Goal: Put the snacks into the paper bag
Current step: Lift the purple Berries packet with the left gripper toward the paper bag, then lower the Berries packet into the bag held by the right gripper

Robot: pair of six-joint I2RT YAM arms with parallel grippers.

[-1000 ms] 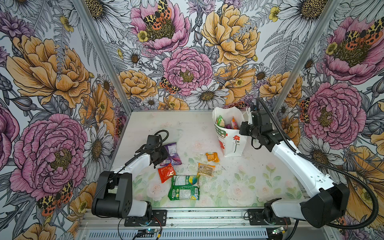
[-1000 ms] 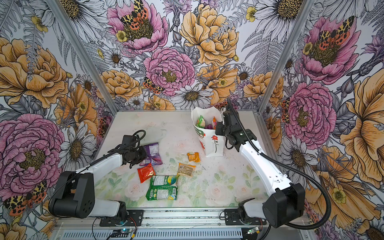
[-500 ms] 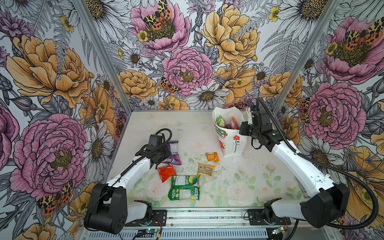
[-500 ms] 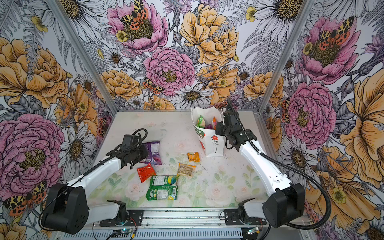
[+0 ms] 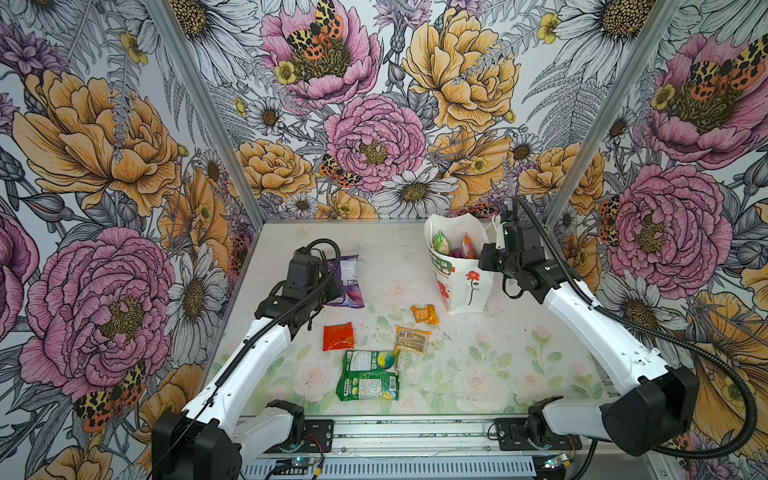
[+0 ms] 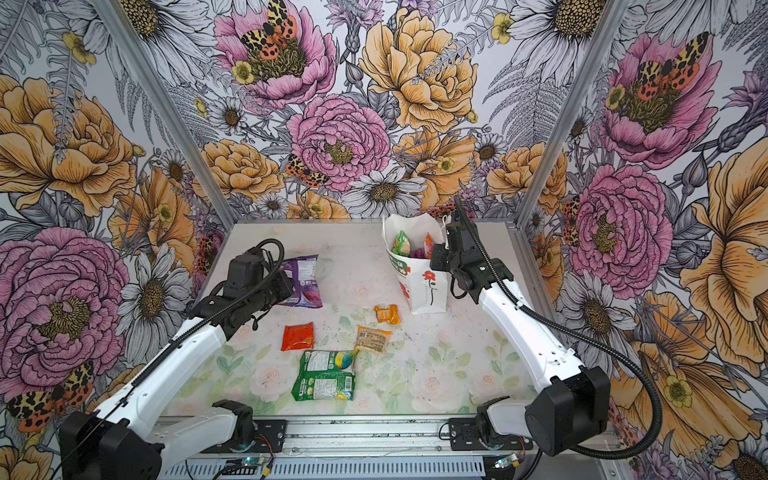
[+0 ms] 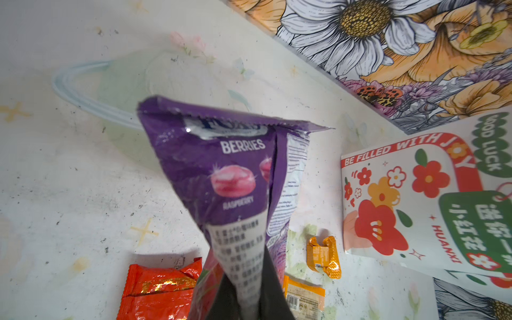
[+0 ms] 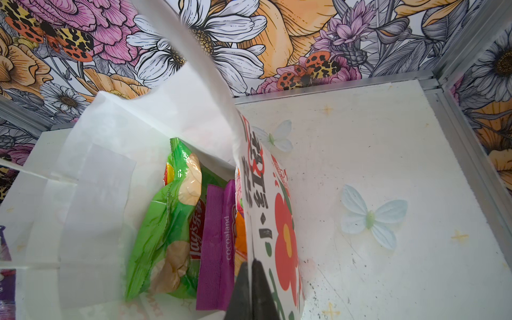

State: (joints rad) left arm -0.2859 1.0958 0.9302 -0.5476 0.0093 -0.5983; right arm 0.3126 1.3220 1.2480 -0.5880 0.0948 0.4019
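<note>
Left wrist view shows the left jaws closed on one end of a purple packet (image 7: 221,171) marked BERRIES. The packet stands out in front of them over the desk (image 7: 69,180); whether its far end touches the desk, I cannot tell. In both top views this packet is at the left side toward the back, well apart from the paper bag (image 5: 461,286). The bag stands upright at the back right of the desk.

Right wrist view shows the right jaws closed on the printed side wall of the bag, with one finger (image 8: 239,293) inside and one outside. Inside the bag are a green chips packet (image 8: 166,221), a magenta packet (image 8: 216,249) and an orange wrapper (image 8: 240,235) beside it.

Four more snacks lie on the desk between the arms:
- a red packet (image 5: 338,336)
- a large green packet (image 5: 368,375)
- a small orange packet (image 5: 424,313) near the foot of the bag
- an orange-yellow packet (image 5: 411,338) at the corner of the large green one
</note>
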